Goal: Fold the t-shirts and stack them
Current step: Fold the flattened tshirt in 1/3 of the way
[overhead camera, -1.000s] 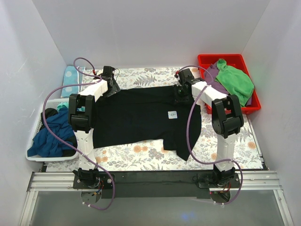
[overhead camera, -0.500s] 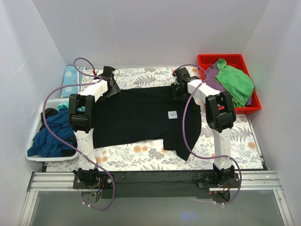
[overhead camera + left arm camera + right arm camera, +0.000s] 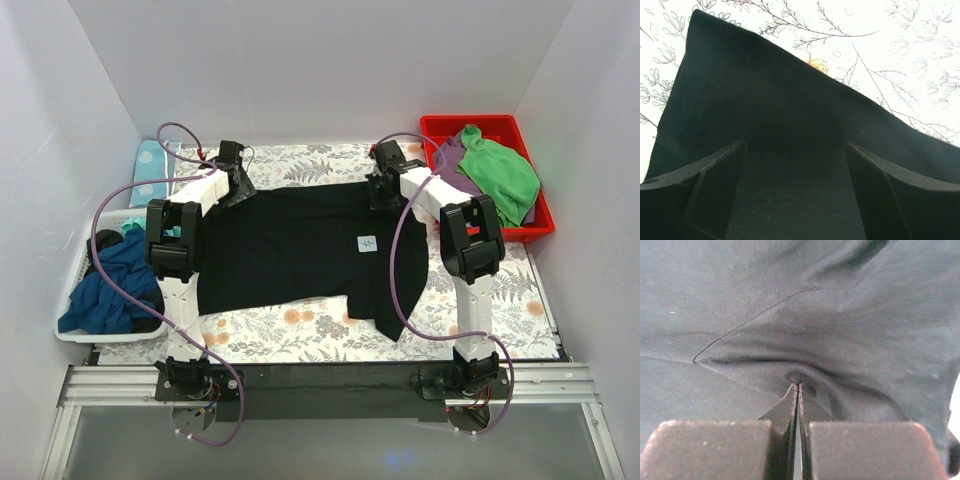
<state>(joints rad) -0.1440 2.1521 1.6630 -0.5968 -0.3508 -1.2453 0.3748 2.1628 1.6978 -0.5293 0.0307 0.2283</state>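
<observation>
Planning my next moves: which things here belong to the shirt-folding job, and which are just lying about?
Job: black shirt, spread flat; right tool, shut on its far edge; left tool, open over its far left corner.
Lying about: blue shirt, green shirt, white basket, red bin, flowered table cover.

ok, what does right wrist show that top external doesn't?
Only right wrist: the right gripper shut on a puckered fold of cloth. Only top external: the red plastic bin holding a green garment, the white basket holding a dark blue shirt, and the small white square label. Both: the large black cloth t-shirt.
</observation>
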